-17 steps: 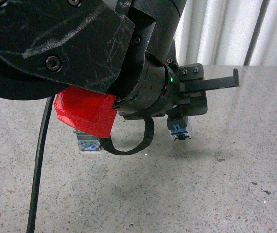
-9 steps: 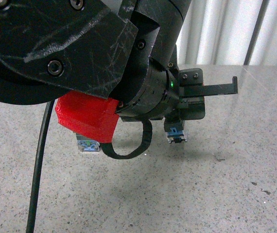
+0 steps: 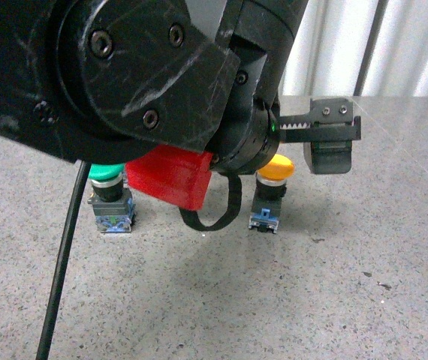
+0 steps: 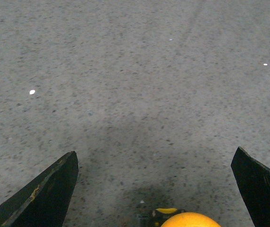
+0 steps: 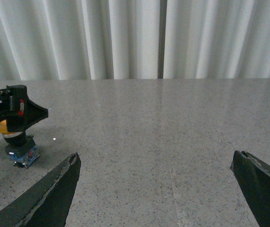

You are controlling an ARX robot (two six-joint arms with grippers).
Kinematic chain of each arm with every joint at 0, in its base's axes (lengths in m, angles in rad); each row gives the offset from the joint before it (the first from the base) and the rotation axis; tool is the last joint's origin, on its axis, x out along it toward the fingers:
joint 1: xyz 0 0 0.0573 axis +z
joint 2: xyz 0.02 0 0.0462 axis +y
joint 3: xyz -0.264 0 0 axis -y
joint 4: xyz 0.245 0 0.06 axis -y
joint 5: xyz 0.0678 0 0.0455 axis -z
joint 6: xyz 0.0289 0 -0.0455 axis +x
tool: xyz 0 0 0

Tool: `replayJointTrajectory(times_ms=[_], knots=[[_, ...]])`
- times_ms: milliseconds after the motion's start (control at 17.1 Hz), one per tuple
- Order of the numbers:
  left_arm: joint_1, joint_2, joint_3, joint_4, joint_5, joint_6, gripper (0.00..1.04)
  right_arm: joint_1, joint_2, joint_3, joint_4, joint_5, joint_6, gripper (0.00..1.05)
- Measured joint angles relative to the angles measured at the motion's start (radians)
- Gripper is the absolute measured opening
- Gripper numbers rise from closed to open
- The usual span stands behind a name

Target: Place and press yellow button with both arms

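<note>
The yellow button [image 3: 275, 169] stands upright on the speckled grey table, with its yellow cap on top and its dark and blue base below. My left arm, black with red casing [image 3: 170, 174], fills the upper left of the front view. Its gripper [image 3: 334, 139] is open, just above and right of the button and not holding it. In the left wrist view the yellow cap [image 4: 189, 220] lies between the open left gripper [image 4: 155, 151] jaws. The right wrist view shows the button [image 5: 12, 135] under the left gripper [image 5: 16, 112]. My right gripper [image 5: 156, 163] is open and empty over bare table.
A green-capped button [image 3: 109, 196] stands on the table to the left of the yellow one, partly behind the arm. A black cable [image 3: 64, 262] hangs down at the left. White curtains [image 5: 135, 38] close off the table's far edge.
The left arm has risen and its gripper has come off the yellow button. The button now stands free with its cap showing. The green cap has come into view too.
</note>
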Motion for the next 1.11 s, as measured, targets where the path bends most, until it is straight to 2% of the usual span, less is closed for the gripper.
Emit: replayJointTrajectory(times_ms=[409,701,818,876,934,993,1051,1109], knots=[[0.002,-0.008,-0.076,0.284,-0.121,0.124,0.98,0.001,0.000,0.000,0.001,0.001,0.000,0.98],[-0.012,-0.007,-0.117,0.525,-0.280,0.335,0.98,0.001,0.000,0.000,0.000,0.000,0.000,0.98],[0.011,-0.053,-0.245,0.729,-0.386,0.351,0.82,0.001,0.000,0.000,0.002,-0.002,0.000,0.98],[0.040,-0.135,-0.389,0.789,-0.372,0.351,0.71,0.001,0.000,0.000,-0.002,0.002,0.000,0.98],[0.077,-0.222,-0.503,0.826,-0.334,0.351,0.61,0.001,0.000,0.000,0.001,0.000,0.000,0.98],[0.186,-0.406,-0.700,0.858,-0.264,0.351,0.37,0.001,0.000,0.000,0.001,0.000,0.000,0.98],[0.253,-0.518,-0.848,0.843,-0.178,0.351,0.16,0.001,0.000,0.000,0.001,-0.001,0.000,0.98],[0.279,-0.563,-0.893,0.834,-0.143,0.351,0.06,0.001,0.000,0.000,0.001,-0.001,0.000,0.98]])
